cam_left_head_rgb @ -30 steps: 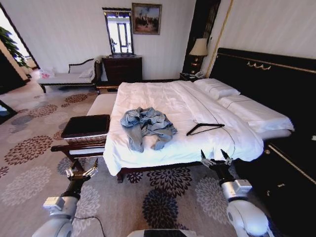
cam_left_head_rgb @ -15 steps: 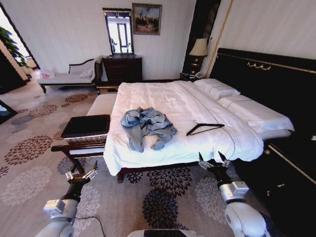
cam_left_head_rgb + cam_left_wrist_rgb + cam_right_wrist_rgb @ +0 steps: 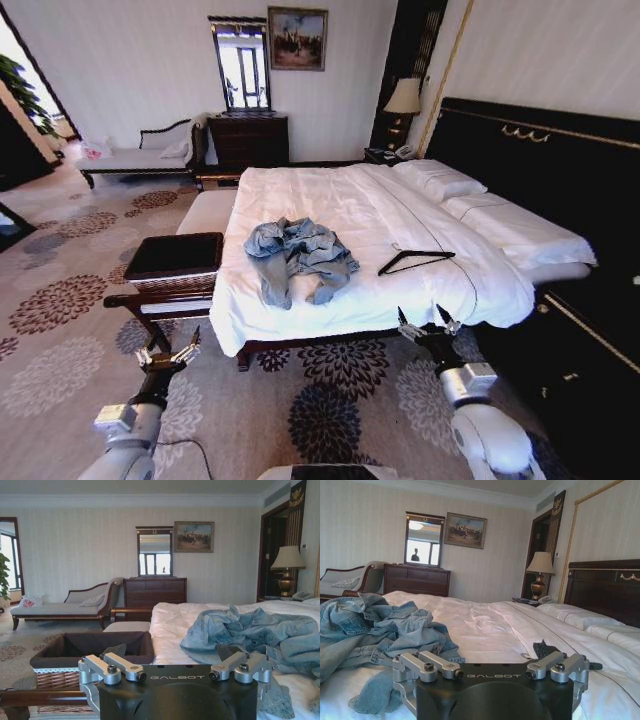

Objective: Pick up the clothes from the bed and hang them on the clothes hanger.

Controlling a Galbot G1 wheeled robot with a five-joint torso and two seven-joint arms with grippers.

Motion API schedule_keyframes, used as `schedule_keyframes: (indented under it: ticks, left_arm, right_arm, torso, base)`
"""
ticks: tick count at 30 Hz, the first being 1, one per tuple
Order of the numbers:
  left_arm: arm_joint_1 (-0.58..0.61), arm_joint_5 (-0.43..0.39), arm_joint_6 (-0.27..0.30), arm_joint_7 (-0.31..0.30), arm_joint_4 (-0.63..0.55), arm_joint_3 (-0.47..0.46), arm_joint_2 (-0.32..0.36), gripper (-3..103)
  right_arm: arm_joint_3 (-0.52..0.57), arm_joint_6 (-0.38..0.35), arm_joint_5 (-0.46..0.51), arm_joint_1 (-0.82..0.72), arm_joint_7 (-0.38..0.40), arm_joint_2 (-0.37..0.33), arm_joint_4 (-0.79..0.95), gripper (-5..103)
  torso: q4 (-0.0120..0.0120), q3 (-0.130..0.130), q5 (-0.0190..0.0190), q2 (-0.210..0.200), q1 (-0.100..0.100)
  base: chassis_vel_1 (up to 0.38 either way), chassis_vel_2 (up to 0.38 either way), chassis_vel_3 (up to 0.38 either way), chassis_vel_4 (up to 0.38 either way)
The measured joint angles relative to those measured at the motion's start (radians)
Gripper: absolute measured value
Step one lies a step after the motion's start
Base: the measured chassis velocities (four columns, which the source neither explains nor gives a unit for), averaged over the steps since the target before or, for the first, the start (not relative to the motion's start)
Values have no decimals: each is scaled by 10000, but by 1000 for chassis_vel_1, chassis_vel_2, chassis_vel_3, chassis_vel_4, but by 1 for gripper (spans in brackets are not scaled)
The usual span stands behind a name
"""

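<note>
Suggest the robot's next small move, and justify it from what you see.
Probably reach the left gripper forward to the jacket: it lies crumpled on the bed, nearer that side, apart from the hanger, and both open grippers hold nothing.

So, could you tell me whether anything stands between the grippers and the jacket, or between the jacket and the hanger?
Nothing visible does. The left gripper and right gripper, both open, sit low before the bed. Bare sheet separates the denim jacket from the clothes hanger.
</note>
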Motion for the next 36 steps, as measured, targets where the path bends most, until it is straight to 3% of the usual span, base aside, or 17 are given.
schedule_keyframes:
  ticks: [15,23,36]
  left_arm:
    - [5,-276,102,11,-22,75,-317,100]
    - [-10,-210,109,6,6,48,11,100]
    - [1,-63,84,6,37,102,-34,100]
  right_arm:
    - [72,68,-118,-217,-45,98,30,100]
    - [51,81,-129,-216,-45,134,14,100]
    - [-15,43,-108,-301,-21,165,40,100]
  torso:
    - [0,0,-1,-1,0]
    - [0,1,0,-1,4]
    - [0,0,0,0,-1]
  base:
    - [-87,90,88,-89]
    - [-147,141,138,-139]
    - [-123,99,125,-88]
